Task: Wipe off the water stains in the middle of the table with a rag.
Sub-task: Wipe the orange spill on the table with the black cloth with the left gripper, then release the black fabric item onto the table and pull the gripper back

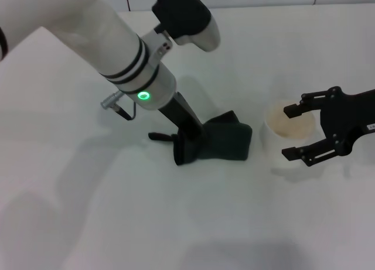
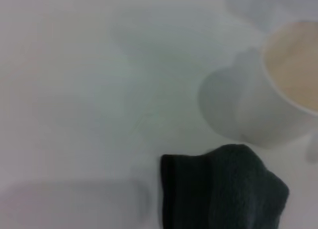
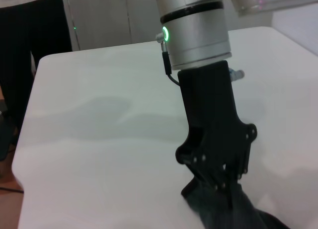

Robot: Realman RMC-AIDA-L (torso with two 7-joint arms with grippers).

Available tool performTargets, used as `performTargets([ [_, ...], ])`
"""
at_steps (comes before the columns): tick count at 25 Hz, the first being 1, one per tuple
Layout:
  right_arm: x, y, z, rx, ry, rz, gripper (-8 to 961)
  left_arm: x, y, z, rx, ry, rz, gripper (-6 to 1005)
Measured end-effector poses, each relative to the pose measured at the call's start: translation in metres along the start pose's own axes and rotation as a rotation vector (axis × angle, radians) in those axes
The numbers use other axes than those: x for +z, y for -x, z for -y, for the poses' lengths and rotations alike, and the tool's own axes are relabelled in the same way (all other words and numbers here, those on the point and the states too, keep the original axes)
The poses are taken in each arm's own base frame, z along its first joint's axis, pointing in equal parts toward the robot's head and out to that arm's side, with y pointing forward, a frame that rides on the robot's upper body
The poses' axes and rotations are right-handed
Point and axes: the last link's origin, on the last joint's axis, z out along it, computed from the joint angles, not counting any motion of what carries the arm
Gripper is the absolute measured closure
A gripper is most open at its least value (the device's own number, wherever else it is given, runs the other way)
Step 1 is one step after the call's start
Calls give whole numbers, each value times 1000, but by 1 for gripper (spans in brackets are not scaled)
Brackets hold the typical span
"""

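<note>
Left gripper [image 1: 183, 142] clenched on dark green-black cloth rag [image 1: 225, 144], pressing white tabletop [image 1: 117, 223]; right gripper [image 1: 296, 132] released, 3 o'clock, above translucent white cup [image 1: 288, 135]

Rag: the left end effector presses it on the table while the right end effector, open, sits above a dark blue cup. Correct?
Not quite. The cup is translucent white, as the head view shows. The rest holds: left end effector on the rag on the table, right end effector open above the cup.
</note>
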Motion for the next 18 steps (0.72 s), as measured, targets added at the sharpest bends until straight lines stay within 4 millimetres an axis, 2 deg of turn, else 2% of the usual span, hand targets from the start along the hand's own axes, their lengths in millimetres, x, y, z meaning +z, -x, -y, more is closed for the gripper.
performTargets([
  [5, -6, -2, 3, 8, -27, 7, 84, -9, 11, 20, -47, -65, -2, 831],
  [11, -6, -4, 3, 11, -27, 2, 84, -17, 11, 31, -87, -97, -37, 827],
  [18, -4, -2, 3, 7, -22, 1, 84, -13, 11, 29, -69, -91, -20, 823],
])
